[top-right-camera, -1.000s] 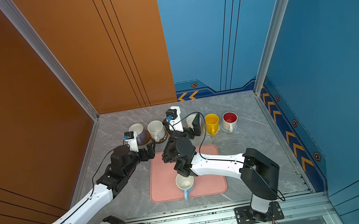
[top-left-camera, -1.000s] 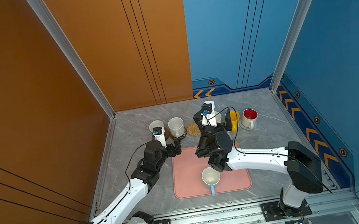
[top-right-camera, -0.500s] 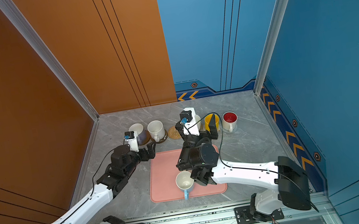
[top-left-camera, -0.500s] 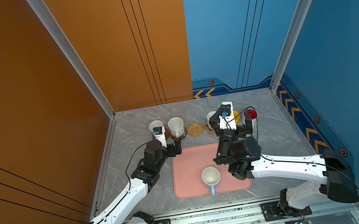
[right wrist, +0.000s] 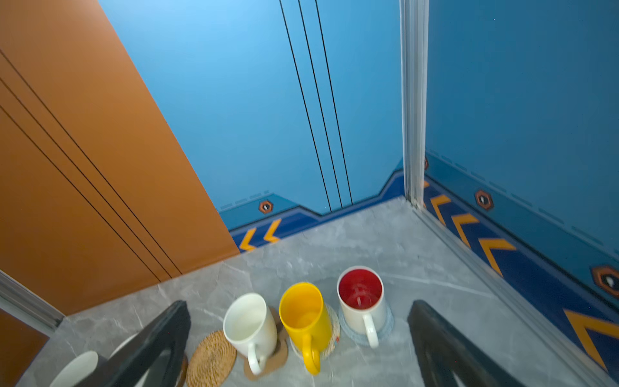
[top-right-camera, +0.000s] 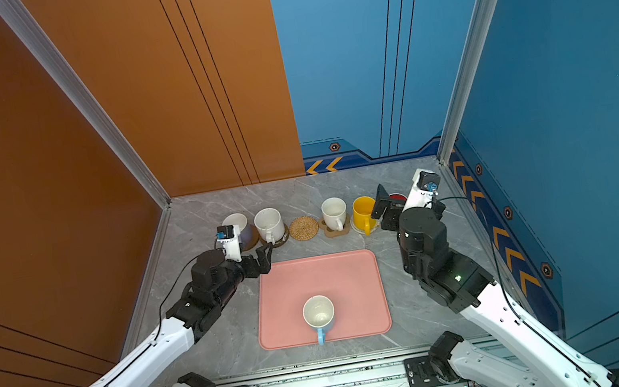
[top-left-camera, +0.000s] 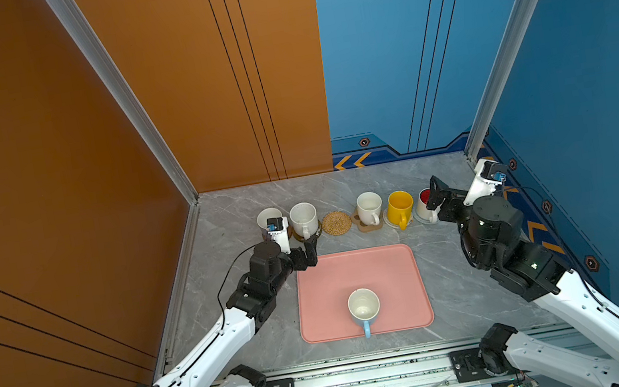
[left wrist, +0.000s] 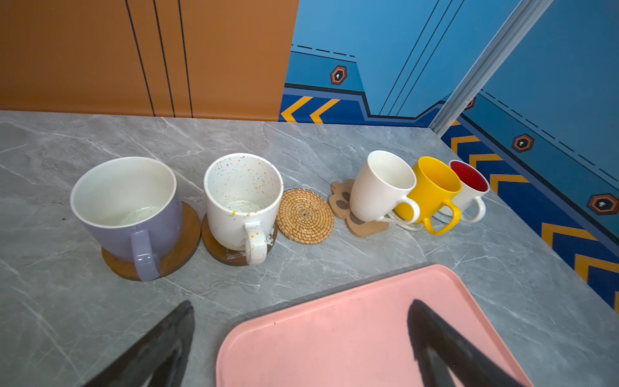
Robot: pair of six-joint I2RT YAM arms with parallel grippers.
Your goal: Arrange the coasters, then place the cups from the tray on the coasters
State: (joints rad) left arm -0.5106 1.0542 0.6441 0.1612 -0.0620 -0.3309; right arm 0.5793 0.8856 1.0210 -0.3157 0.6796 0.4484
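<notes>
A light-blue cup (top-left-camera: 364, 306) stands alone on the pink tray (top-left-camera: 387, 270). Behind the tray runs a row of coasters. The lilac cup (left wrist: 127, 207) and the speckled cup (left wrist: 243, 197) each sit on a brown disc. The rattan coaster (left wrist: 304, 215) is bare. A plain white cup (left wrist: 382, 186) is on the paw coaster (left wrist: 360, 226), the yellow cup (right wrist: 303, 315) on a white woven one, and the red-inside cup (right wrist: 361, 298) on the pale-blue coaster (right wrist: 385, 330). My left gripper (top-left-camera: 306, 253) hangs open over the tray's far left corner. My right gripper (top-left-camera: 440, 203) is open and empty beside the red-inside cup.
Orange and blue walls close in the grey marble table (top-left-camera: 453, 289) at the back and on both sides. The metal rail (top-left-camera: 370, 374) with both arm bases runs along the front edge. The right arm stands close to the right wall.
My right arm has swung from above the tray's middle to the right side, and its gripper now hangs by the red-inside cup. The left arm has stayed where it was.
</notes>
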